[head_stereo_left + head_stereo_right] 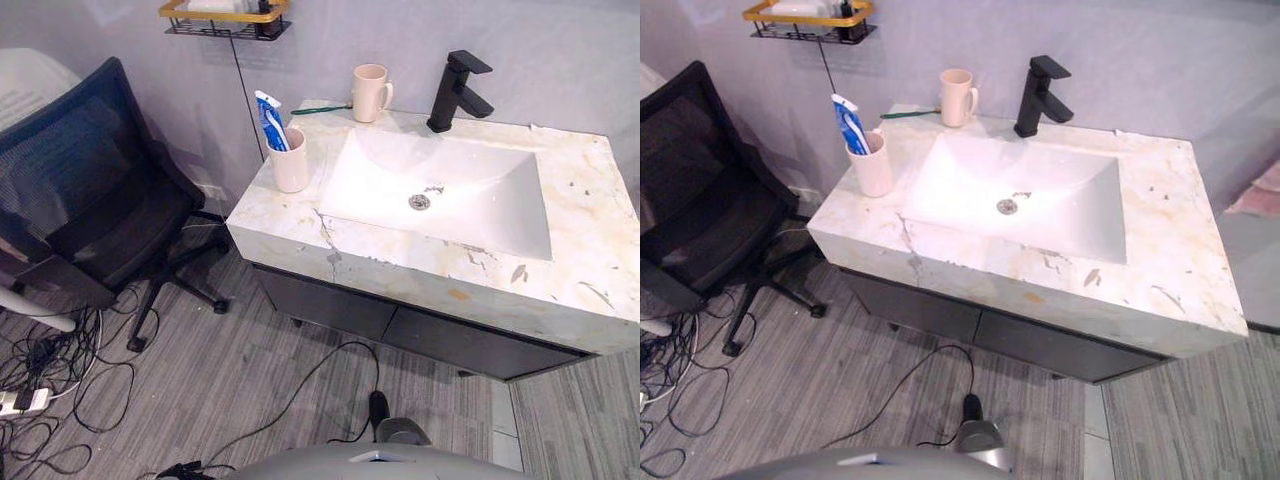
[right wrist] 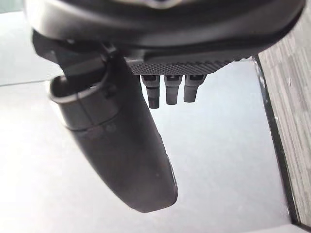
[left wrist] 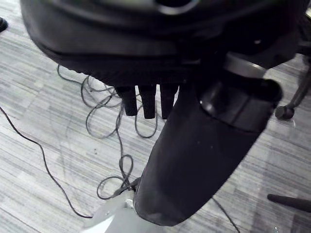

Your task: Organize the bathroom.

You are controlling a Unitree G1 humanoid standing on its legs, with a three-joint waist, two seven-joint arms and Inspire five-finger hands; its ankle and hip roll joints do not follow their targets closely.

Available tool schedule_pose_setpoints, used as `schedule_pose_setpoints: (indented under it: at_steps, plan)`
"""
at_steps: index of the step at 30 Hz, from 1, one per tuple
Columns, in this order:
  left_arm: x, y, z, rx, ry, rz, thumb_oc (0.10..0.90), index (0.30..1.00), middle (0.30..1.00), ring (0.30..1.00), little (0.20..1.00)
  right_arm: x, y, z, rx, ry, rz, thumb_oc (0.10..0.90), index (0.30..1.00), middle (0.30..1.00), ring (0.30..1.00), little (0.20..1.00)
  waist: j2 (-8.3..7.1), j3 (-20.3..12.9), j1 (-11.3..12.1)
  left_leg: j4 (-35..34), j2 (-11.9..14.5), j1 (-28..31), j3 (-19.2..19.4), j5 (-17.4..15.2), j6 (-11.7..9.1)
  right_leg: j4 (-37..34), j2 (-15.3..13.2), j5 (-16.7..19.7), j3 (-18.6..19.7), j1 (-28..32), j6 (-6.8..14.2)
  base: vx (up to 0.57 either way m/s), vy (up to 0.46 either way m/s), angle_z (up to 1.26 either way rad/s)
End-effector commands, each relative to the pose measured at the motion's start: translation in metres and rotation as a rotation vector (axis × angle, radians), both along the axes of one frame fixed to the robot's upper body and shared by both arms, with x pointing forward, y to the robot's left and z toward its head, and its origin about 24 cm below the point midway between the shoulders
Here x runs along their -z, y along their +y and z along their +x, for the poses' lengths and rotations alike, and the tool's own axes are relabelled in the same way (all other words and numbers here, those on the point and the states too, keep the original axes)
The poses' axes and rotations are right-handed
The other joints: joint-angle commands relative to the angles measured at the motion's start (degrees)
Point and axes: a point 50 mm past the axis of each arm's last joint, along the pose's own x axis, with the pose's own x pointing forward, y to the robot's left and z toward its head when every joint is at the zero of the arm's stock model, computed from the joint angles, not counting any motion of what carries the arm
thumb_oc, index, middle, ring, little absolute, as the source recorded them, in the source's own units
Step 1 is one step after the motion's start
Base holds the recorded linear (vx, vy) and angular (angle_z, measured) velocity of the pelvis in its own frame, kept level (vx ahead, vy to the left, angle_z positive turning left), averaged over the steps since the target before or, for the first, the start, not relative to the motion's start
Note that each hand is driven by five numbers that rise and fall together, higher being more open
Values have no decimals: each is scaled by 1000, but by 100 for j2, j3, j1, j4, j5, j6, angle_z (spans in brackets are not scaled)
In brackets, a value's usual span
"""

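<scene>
A marble vanity counter (image 1: 585,250) holds a white sink (image 1: 470,200) with a black faucet (image 1: 456,92) at its back. At the counter's left edge stands a cream cup (image 1: 291,165) with a blue toothpaste tube (image 1: 269,118) and a toothbrush in it. A cream mug (image 1: 370,92) stands at the back by the wall, and a green toothbrush (image 1: 325,108) lies flat just left of it. My left hand (image 3: 194,160) hangs over the floor with relaxed fingers (image 3: 146,102), holding nothing. My right hand (image 2: 121,145) points level, open, towards a smooth grey surface, also holding nothing.
A black mesh office chair (image 1: 90,200) stands left of the vanity. Loose cables and a power strip (image 1: 20,400) lie on the grey floor beneath it. A gold-rimmed wire shelf (image 1: 225,18) hangs on the wall above the cup. Dark cabinet drawers (image 1: 400,325) sit under the counter.
</scene>
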Motion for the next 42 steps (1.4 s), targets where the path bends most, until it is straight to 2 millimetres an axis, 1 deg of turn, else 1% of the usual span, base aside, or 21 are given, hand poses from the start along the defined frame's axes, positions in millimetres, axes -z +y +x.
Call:
schedule_pose_setpoints:
  at_steps: [1, 4, 5, 6, 7, 8, 10, 11, 12, 13, 14, 16, 18, 21, 22, 23, 25, 29, 30, 35, 42]
  plan:
    - [-12, 34, 7, 13, -8, 93, 800, 900, 900, 900, 900, -36, -2, 2, 14, -36, -189, 800, 900, 900, 900, 900, -393, -61, 133, 591, 153, -48, 48, -765, -67, 537, -134, -536, -61, -236, 194, 14, 15, -16]
    - [-12, 33, 9, 33, -1, 93, 800, 900, 900, 900, 900, -18, -3, -11, 41, -43, -125, 800, 900, 900, 900, 900, -369, -76, 37, 683, 175, -17, 92, -870, -62, 553, -101, -579, -4, -226, 190, 11, -7, -9]
    - [-12, 34, 10, 39, -4, 96, 800, 900, 900, 900, 900, 0, -2, -20, 50, -65, -68, 800, 900, 900, 900, 900, -359, -105, -43, 790, 189, 17, 123, -951, -63, 563, -82, -575, 70, -262, 172, -5, -42, -5]
    - [-12, 35, 10, 37, -3, 98, 800, 900, 900, 900, 900, 5, -2, -22, 50, -68, -56, 800, 900, 900, 900, 900, -359, -116, -63, 848, 197, 38, 132, -993, -69, 576, -76, -584, 92, -271, 157, -7, -64, -9]
    - [-12, 36, 10, 40, -1, 102, 800, 900, 900, 900, 900, 14, -1, -26, 50, -74, -26, 800, 900, 900, 900, 900, -352, -133, -94, 1024, 230, 55, 132, -1027, -102, 604, -42, -618, 136, -276, 110, -4, -77, -17]
    - [-12, 36, 10, 44, 3, 107, 800, 900, 900, 900, 900, 22, 0, -28, 47, -76, -4, 800, 900, 900, 900, 900, -338, -141, -111, 1381, 315, 7, 86, -931, -193, 634, 42, -671, 186, -267, 18, 0, -131, -21]
    - [-12, 34, 12, 58, 6, 114, 800, 900, 900, 900, 900, 35, 4, -28, 33, -83, 34, 800, 900, 900, 900, 900, -312, -135, -109, 2279, 498, -180, -209, -429, -429, 695, 263, -760, 360, -224, -210, 1, -152, -27]
    - [-11, 32, 13, 60, 6, 116, 800, 900, 900, 900, 900, 43, 7, -24, 12, -80, 56, 800, 900, 900, 900, 900, -306, -103, -86, 2977, 590, -482, -566, 56, -583, 736, 422, -788, 499, -172, -381, -15, -139, -44]
    - [-11, 31, 16, 49, 0, 111, 800, 900, 900, 900, 900, 49, 11, -19, -5, -77, 74, 800, 900, 900, 900, 900, -334, -46, -52, 3562, 606, -903, -962, 400, -627, 760, 516, -748, 645, -148, -499, -28, -106, -74]
    - [-9, 28, 19, 35, 5, 100, 800, 900, 900, 900, 900, 58, 17, -7, -38, -78, 93, 800, 900, 900, 900, 900, -428, 50, 10, 4493, 330, -1538, -1530, 243, -385, 855, 522, -702, 908, -120, -611, -19, 24, -93]
    - [-8, 24, 23, 55, 13, 90, 800, 900, 900, 900, 900, 64, 24, 4, -57, -82, 103, 800, 900, 900, 900, 900, -427, 147, 50, 4518, 236, -1945, -1716, 110, -207, 892, 562, -748, 1129, 16, -645, 26, 170, -119]
    - [-8, 21, 30, 80, 8, 82, 800, 900, 900, 900, 900, 74, 32, 14, -80, -75, 111, 800, 900, 900, 900, 900, -365, 198, 43, 3251, 269, -1807, -1713, -90, -68, 805, 576, -782, 1293, 116, -507, 72, 272, -108]
    - [-9, 20, 37, 102, -3, 82, 800, 900, 900, 900, 900, 81, 38, 21, -90, -74, 120, 800, 900, 900, 900, 900, -296, 226, 63, 1878, 167, -1246, -1725, -401, 51, 746, 462, -820, 1325, 132, -329, 80, 283, -109]
    - [-11, 22, 46, 121, -27, 92, 800, 900, 900, 900, 900, 91, 47, 22, -63, -76, 144, 800, 900, 900, 900, 900, -154, 213, -22, 1051, 217, -791, -1600, -351, -61, 885, 289, -856, 1190, 13, -158, 23, 177, -71]
    - [-11, 22, 46, 121, -27, 92, 800, 900, 900, 900, 900, 91, 47, 22, -63, -76, 144, 800, 900, 900, 900, 900, -154, 213, -22, 1051, 217, -791, -1600, -351, -61, 885, 289, -856, 1190, 13, -158, 36, 96, -16]
    - [-13, 27, 48, 103, -40, 111, 800, 900, 900, 900, 900, 100, 51, 15, -56, -70, 161, 800, 900, 900, 900, 900, -96, 168, -78, 811, 163, -652, -1553, -303, -91, 916, 182, -786, 1180, -89, -14, 32, 72, -10]
    - [-14, 30, 45, 87, -40, 120, 800, 900, 900, 900, 900, 104, 52, 11, -69, -63, 163, 800, 900, 900, 900, 900, -85, 164, -89, 765, 131, -610, -1538, -330, -62, 953, 138, -770, 1210, -158, 43, 24, 49, -2]
    - [-15, 37, 36, 32, -37, 134, 800, 900, 900, 900, 900, 108, 58, 17, -133, -44, 173, 800, 900, 900, 900, 900, -24, 151, -79, 540, 105, -535, -1475, -330, -34, 949, 53, -736, 1179, -289, 168, -7, 17, 1]
    - [-15, 38, 31, 26, -35, 135, 800, 900, 900, 900, 900, 109, 59, 18, -140, -40, 179, 800, 900, 900, 900, 900, -29, 128, -62, 484, 113, -508, -1439, -322, -25, 904, 45, -730, 1164, -279, 179, 23, -17, -10]
    - [-15, 35, 32, 44, -44, 126, 800, 900, 900, 900, 900, 108, 58, 19, -163, -10, 171, 800, 900, 900, 900, 900, -74, 81, 6, 493, 157, -497, -1397, -336, -48, 828, 47, -754, 1127, -208, 173, 36, -30, 0]
    - [-10, 27, 23, 90, -12, 102, 800, 900, 900, 900, 900, 98, 56, 30, -236, 40, 141, 800, 900, 900, 900, 900, -134, 23, 132, 489, 188, -499, -1467, -386, -102, 621, -7, -737, 1045, -100, 175, 35, -10, 18]
